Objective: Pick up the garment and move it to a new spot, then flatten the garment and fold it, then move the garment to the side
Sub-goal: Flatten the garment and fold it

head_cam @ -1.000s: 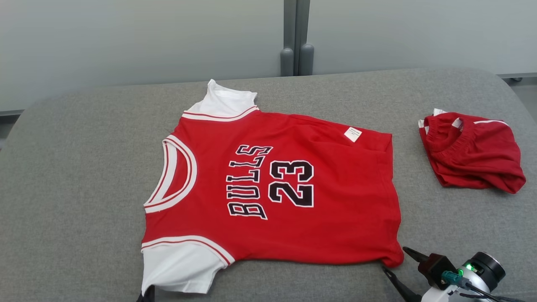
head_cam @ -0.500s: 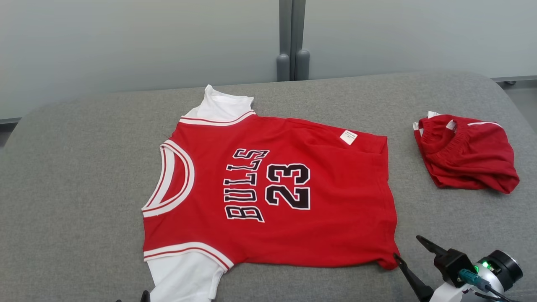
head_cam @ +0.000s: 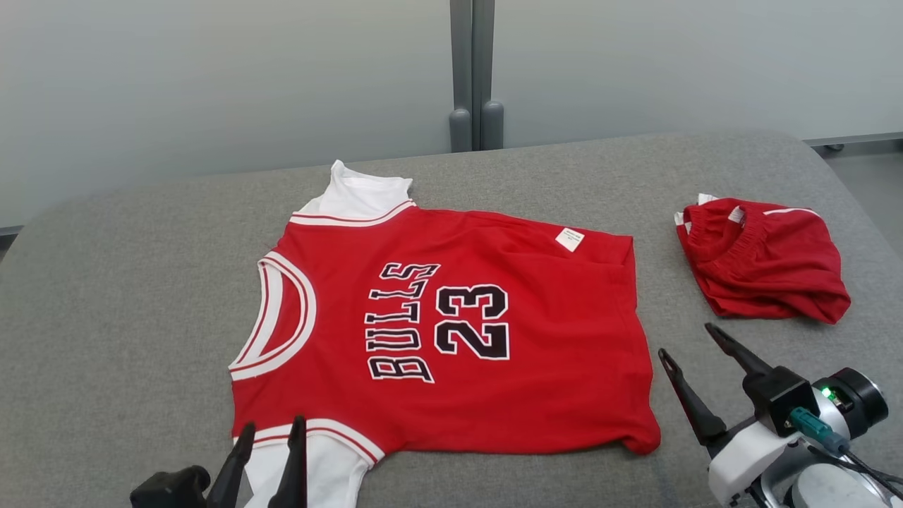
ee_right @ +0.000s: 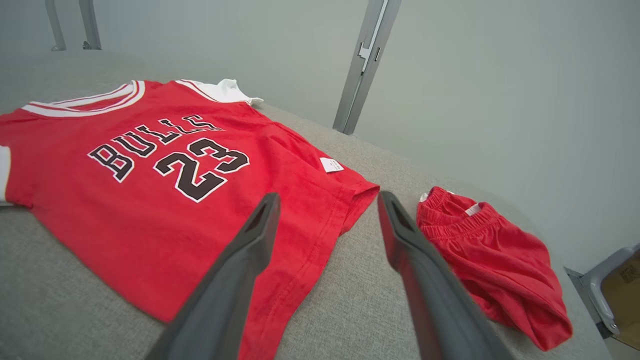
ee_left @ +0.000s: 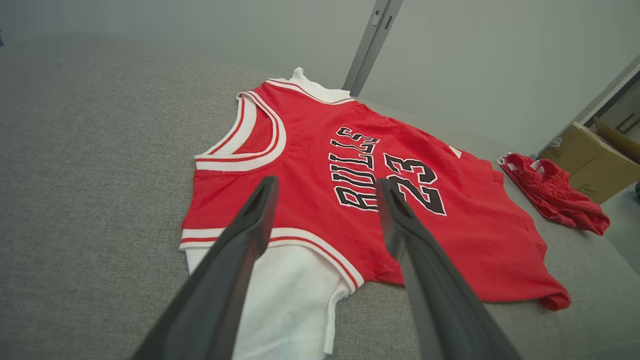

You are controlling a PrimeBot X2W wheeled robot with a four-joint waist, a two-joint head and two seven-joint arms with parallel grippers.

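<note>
The garment [head_cam: 536, 339] is a red jersey with white sleeves and black "BULLS 23" lettering, spread flat on the grey padded surface [head_cam: 127, 282]. Its neck points left and its hem points right. My left gripper [head_cam: 274, 425] stands open at the near white sleeve [head_cam: 317, 473], fingers well above it and holding nothing. In the left wrist view the garment [ee_left: 465, 235] lies beyond the left gripper [ee_left: 326, 182]. My right gripper [head_cam: 686, 340] is open and empty, just right of the hem's near corner. In the right wrist view the right gripper [ee_right: 327, 196] hangs over the hem of the garment [ee_right: 100, 200].
Crumpled red shorts [head_cam: 765, 264] lie at the right of the surface, also seen as red shorts [ee_left: 555, 197] and red shorts [ee_right: 500, 260]. A pale wall with a grey post [head_cam: 471, 70] stands behind. A cardboard box [ee_left: 590, 160] sits off the right end.
The head camera has shifted. My left gripper has opened and risen into view at the near sleeve. My right gripper has lifted away from the hem's near corner.
</note>
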